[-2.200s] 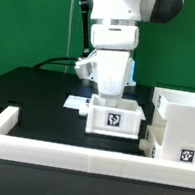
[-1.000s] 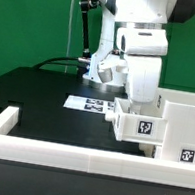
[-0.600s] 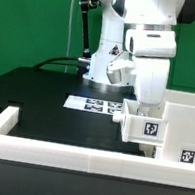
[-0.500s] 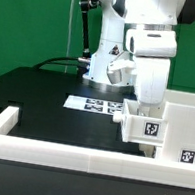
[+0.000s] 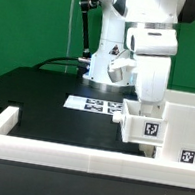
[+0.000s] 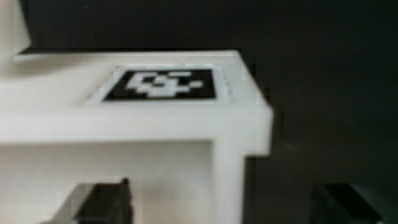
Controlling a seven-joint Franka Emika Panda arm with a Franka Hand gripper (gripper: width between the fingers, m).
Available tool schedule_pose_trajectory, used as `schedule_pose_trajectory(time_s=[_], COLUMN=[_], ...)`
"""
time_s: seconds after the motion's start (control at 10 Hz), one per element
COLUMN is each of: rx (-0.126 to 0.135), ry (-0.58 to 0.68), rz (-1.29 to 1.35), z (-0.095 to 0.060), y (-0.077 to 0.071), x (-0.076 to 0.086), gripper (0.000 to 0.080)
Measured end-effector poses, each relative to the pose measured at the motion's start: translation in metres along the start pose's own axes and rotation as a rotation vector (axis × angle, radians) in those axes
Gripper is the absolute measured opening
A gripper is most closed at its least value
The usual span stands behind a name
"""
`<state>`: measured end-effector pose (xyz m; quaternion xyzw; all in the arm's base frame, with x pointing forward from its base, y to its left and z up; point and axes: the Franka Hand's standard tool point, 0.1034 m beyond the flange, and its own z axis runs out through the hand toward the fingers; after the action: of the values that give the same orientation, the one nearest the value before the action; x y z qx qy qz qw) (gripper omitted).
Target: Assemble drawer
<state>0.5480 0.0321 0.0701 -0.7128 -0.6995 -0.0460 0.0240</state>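
Observation:
My gripper [image 5: 145,101] reaches down from the white arm and is part open over the wall of a small white open-top tray [image 5: 144,129] with a square tag on its front. The tray sits against the side of the large white housing [image 5: 184,114] that faces the exterior view's left. In the wrist view the tray's tagged wall [image 6: 166,86] fills the left part of the frame, with one dark finger [image 6: 98,204] over the white inside and the other over the black table. A second tagged white part [image 5: 185,155] shows low at the housing's front; its shape is cut off.
The marker board [image 5: 89,104] lies flat on the black table behind the tray. A long low white wall [image 5: 66,158] edges the table's front and the exterior view's left. The arm's base [image 5: 99,74] stands at the back.
The gripper has carried the tray from the table's middle toward the exterior view's right, up to the housing. The gripper is still moving, and opening.

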Motion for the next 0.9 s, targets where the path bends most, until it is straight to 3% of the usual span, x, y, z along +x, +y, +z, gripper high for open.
schedule_pose_trajectory(time_s=[0.1, 0.2, 0.5, 0.8, 0.9], rx=[0.003, 0.017, 0.036, 0.043, 0.045], ry=[-0.008, -0.017, -0.026, -0.005, 0.056], rz=[-0.004, -0.014, -0.043, -0.056, -0.049], z=[-0.008, -0.016, -0.03, -0.024, -0.017], y=[0.002, 0.006, 0.029, 0.025, 0.026], x=[-0.004, -0.012, -0.037, -0.044, -0.05], gripper=[0.0566, 0.0632, 0.0649, 0.0649, 0.0649])
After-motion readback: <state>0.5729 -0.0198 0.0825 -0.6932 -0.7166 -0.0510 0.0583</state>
